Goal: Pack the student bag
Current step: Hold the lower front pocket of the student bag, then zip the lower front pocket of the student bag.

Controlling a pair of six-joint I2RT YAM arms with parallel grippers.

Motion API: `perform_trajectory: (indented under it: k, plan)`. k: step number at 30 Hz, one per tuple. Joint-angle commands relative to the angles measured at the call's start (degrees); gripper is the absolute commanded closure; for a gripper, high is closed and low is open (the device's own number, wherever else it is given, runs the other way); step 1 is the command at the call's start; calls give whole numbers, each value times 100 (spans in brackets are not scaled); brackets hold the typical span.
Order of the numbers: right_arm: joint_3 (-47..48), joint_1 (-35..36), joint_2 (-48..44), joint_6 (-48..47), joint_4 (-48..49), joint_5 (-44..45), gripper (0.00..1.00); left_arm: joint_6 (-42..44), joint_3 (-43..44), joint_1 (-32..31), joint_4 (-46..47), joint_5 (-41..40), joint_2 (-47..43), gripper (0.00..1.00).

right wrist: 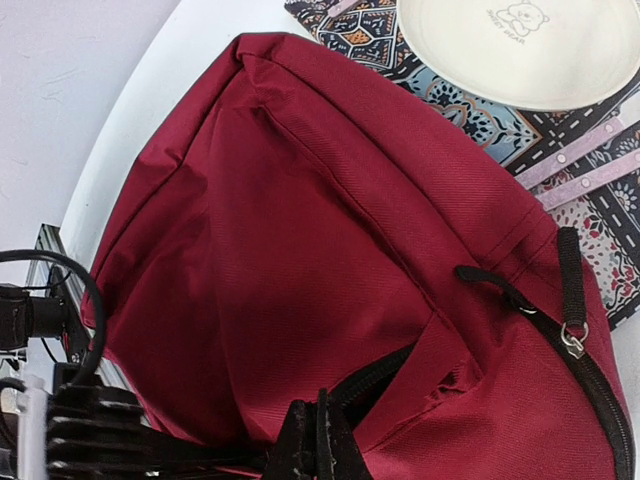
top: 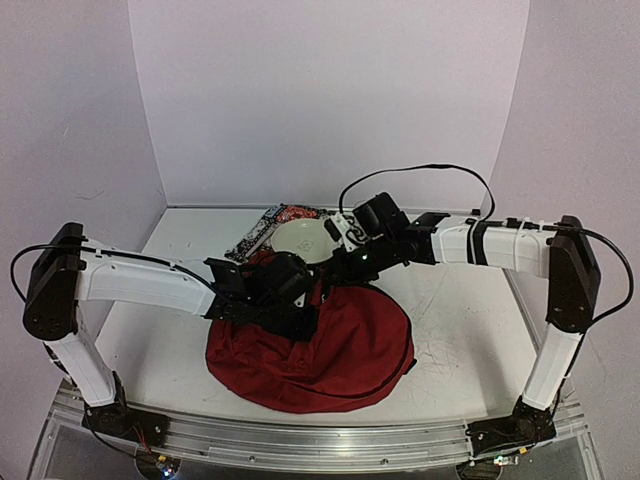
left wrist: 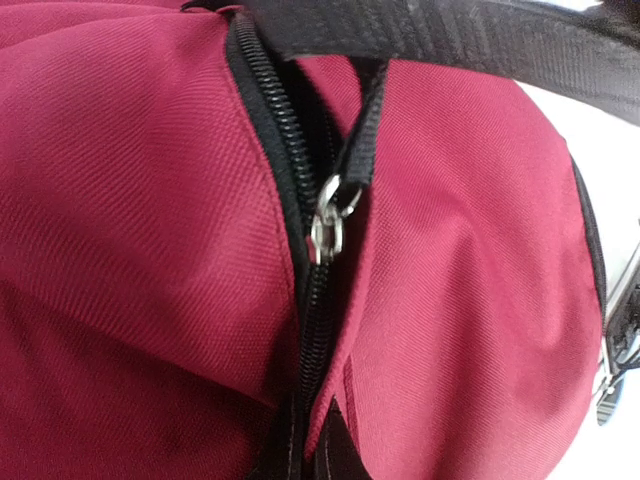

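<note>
Right gripper (right wrist: 318,425): the two black fingers are pressed together with no gap showing. Their tips sit against the red cloth just beside a parted stretch of zipper. It cannot be told whether any cloth is pinched between them.
Right gripper, from above (top: 346,268): it is at the far rim of the bag, near the plate.
Left gripper (top: 292,305): it is closed and set down near the middle of the bag. Its own camera shows the closed black fingertips at the cloth beside the zipper, but what it grips, if anything, cannot be told.
Student bag (top: 330,355): this dark-red, rounded, slack bag lies flat at the near middle of the table, between the two arms. The right gripper is at its far edge, the left near its middle.
Zipper (left wrist: 300,200): it has black teeth and runs down through the red cloth, gaping slightly along its upper part.
Zipper pull (left wrist: 326,228): the pull is silver and hangs from a narrow black loop.
Strap (left wrist: 450,35): a broad black webbing strap crosses above the zipper.
Plate (right wrist: 520,50): it is cream, with a small bear print, and lies just beyond the bag on top of the patterned item.
Patterned flat item (right wrist: 470,110): it has a many-coloured print with pale studded strips, and its near edge is tucked under the bag.
Table (top: 460,310): it is white.
</note>
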Motion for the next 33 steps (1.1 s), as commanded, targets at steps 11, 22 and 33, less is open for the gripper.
perform_trajectory:
  k: [11,22,33]
  plan:
    - [732,-348,-41,71,41,805,100,-370,-864,-129,-420,903,-1004,100]
    - [911,-630,513,235,40,871,100,-850,-1539,-132,-494,748,-1921,100]
    - [1038,-638,664,103,131,-30,81,-745,-873,61,-495,592,-1041,90]
